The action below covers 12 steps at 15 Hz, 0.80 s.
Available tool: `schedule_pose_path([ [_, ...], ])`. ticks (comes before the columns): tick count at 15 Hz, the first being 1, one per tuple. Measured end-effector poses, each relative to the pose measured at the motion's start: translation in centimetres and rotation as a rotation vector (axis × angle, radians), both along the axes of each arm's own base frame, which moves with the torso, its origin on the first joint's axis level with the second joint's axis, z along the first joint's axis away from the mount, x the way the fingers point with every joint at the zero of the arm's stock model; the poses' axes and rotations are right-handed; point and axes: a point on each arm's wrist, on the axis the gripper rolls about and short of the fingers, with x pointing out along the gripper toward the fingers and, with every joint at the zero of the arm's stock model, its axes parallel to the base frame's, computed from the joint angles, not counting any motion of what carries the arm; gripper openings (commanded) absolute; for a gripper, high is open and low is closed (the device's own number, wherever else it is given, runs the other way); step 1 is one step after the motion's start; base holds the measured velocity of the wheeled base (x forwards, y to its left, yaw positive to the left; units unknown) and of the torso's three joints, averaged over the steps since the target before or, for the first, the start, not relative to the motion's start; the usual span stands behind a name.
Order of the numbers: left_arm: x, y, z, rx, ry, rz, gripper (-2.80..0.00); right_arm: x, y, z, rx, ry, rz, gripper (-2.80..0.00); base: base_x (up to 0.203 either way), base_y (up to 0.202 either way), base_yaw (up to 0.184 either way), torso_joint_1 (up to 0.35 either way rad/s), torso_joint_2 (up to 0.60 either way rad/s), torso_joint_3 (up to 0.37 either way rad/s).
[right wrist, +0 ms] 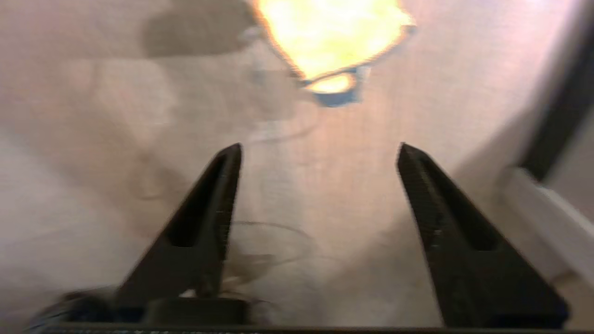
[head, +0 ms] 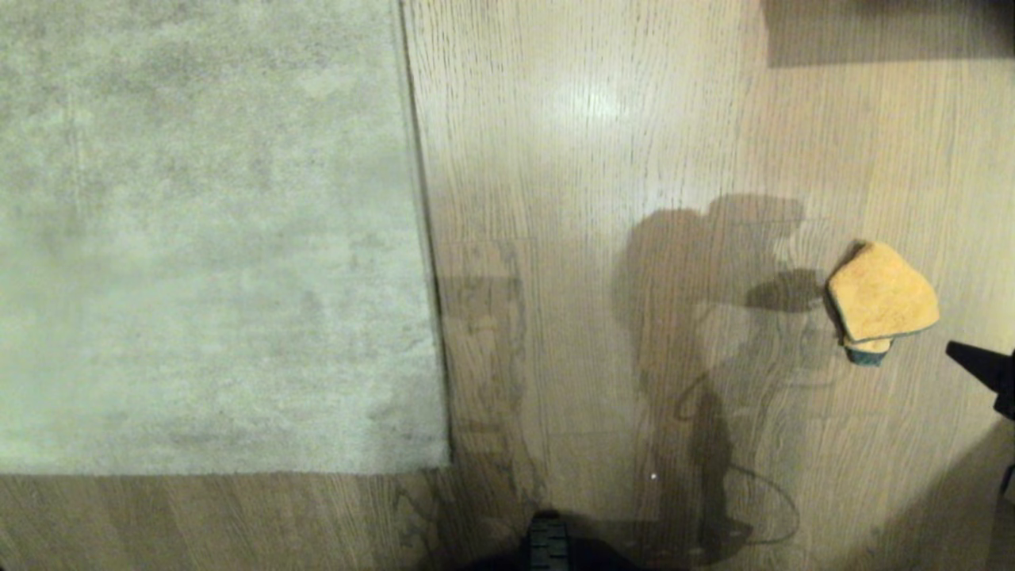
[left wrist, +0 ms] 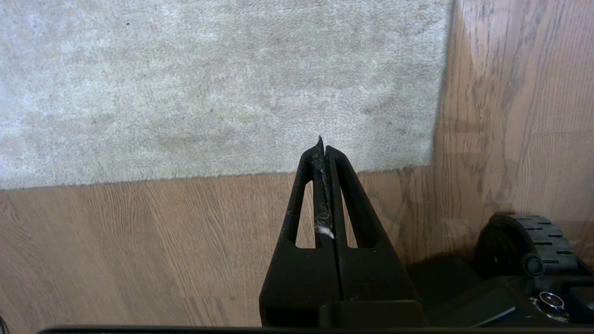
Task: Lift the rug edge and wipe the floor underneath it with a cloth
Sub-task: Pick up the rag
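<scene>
Early stage of the floor-wiping job: my right gripper (right wrist: 320, 148), jaws spread wide and empty, points at the cloth (head: 882, 300), an orange-yellow rag with a teal end lying loose on the floor (head: 603, 159) at the right of the scene, well apart from the rug. In the head view only a dark tip of that gripper shows at the right border, just near-right of the cloth and not touching it. My left gripper (left wrist: 323, 144) hangs closed on nothing, a wisp of lint between its fingers, above the near corner of the rug. The rug edge (head: 424, 238) lies flat along the planks on the left, unlifted. By my reading nothing of the task is done yet: the cloth must be grasped, the edge raised, and the boards beneath wiped.
</scene>
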Motion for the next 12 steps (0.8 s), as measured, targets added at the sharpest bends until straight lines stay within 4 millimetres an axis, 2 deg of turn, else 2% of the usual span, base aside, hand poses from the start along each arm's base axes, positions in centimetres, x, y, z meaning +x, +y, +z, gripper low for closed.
schedule_pose_path([
  [4,0.0,0.0,0.0,0.000,0.000,-0.001,-2.80,1.1,-1.3,-0.5,-0.011,0.044,-0.069,0.00,0.000,0.000,0.000,0.000,0.00,0.000],
  [12,0.0,0.0,0.0,0.000,0.000,-0.001,-2.80,5.3,-2.7,-3.0,0.063,0.105,-0.094,0.00,0.000,0.000,0.000,0.000,0.00,0.000],
])
